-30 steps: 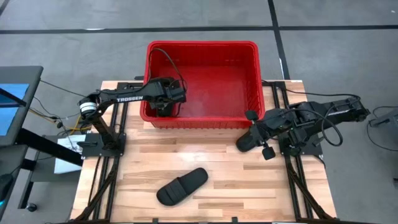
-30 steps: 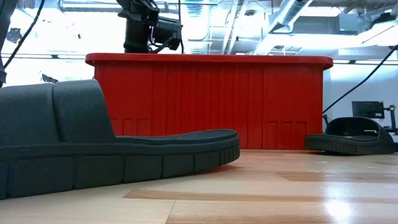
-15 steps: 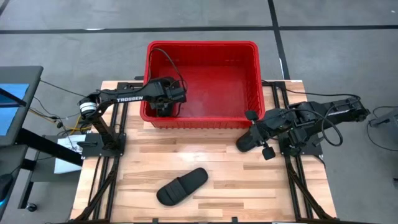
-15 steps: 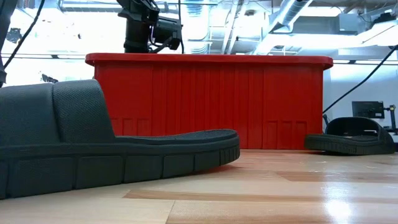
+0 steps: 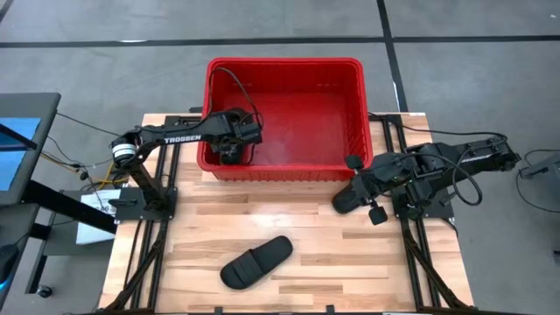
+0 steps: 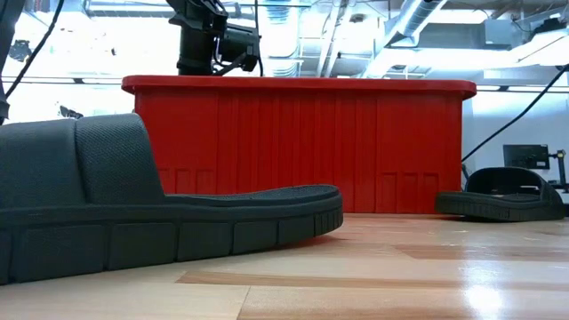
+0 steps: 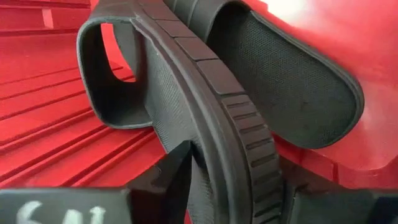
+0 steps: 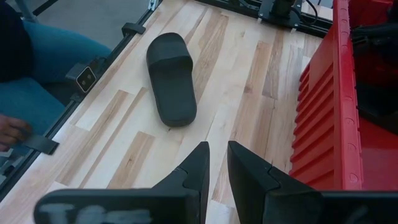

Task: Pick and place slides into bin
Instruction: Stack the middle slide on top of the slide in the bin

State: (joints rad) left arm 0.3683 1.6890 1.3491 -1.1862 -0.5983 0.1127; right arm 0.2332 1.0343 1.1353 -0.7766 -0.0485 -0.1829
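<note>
- The left gripper (image 5: pixel 229 150) reaches down inside the large bright red plastic bin (image 5: pixel 284 63) at its left near corner; its jaws stand apart around the edge of a matte black slide sandal (image 7: pixel 205 118) that leans beside another sandal (image 7: pixel 292 93) on the bin floor.
- The right gripper (image 8: pixel 214 163), jaws nearly closed and empty, hovers over the wooden desk (image 5: pixel 315 219) beside the bin's right near corner.
- A third black slide (image 5: pixel 255 261) lies near the desk's front edge; a fourth (image 6: pixel 502 197) lies under the right arm.
</note>
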